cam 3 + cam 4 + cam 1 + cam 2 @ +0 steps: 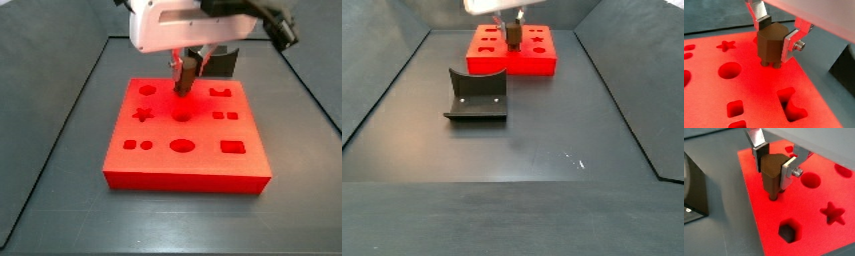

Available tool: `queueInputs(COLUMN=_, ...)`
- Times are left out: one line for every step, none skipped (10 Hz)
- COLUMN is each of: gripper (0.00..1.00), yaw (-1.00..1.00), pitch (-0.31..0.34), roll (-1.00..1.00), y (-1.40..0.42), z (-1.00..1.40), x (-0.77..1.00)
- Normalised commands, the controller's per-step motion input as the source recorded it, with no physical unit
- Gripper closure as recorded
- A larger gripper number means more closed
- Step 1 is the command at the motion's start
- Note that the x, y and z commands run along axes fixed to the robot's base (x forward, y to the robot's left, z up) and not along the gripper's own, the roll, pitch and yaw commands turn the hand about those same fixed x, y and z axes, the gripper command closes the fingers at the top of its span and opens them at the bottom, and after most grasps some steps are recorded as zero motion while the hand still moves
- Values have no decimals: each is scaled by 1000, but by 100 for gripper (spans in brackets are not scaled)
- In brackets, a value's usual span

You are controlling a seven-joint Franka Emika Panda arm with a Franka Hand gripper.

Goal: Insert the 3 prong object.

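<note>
My gripper (777, 34) is shut on the 3 prong object (769, 46), a dark brown piece with short prongs pointing down. It hangs upright over the red block (751, 95), its prongs touching or just above the block's top face. In a wrist view the piece (769, 175) stands near the block's edge (757, 218). In a side view the gripper (189, 72) holds the piece (187, 78) over the block's far middle (187, 165). In a side view the piece (513, 32) is over the far red block (529, 62).
The red block has cut-outs: a star (726, 45), a round hole (729, 70), a hexagonal hole (786, 231) and several others. The dark fixture (477, 96) stands on the grey floor in front of the block. Dark walls ring the floor.
</note>
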Motion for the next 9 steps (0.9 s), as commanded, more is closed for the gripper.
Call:
queueInputs(gripper=100, yaw=-251, pitch=356, roll=-140, y=0, z=-434, x=23)
queueInputs(gripper=100, yaw=-117, pitch=391, roll=-130, y=0, z=-369, x=109)
queueInputs(gripper=100, yaw=-37, pitch=403, roll=-103, y=0, z=-346, x=160)
queueInputs(gripper=100, yaw=0, pitch=180, roll=0, y=0, z=-129, x=43)
queueInputs(gripper=100, yaw=0, pitch=213, roll=-36, y=0, z=-269, x=0)
queueInputs(gripper=100, yaw=0, pitch=314, roll=-70, y=0, z=-517, x=0)
queueInputs(gripper=100, yaw=0, pitch=350, roll=-47, y=0, z=-477, x=20)
queueInputs(gripper=100, yaw=-3, pitch=369, roll=-33, y=0, z=-446, x=57)
queueInputs(gripper=100, yaw=0, pitch=149, roll=0, y=0, z=-180, x=0)
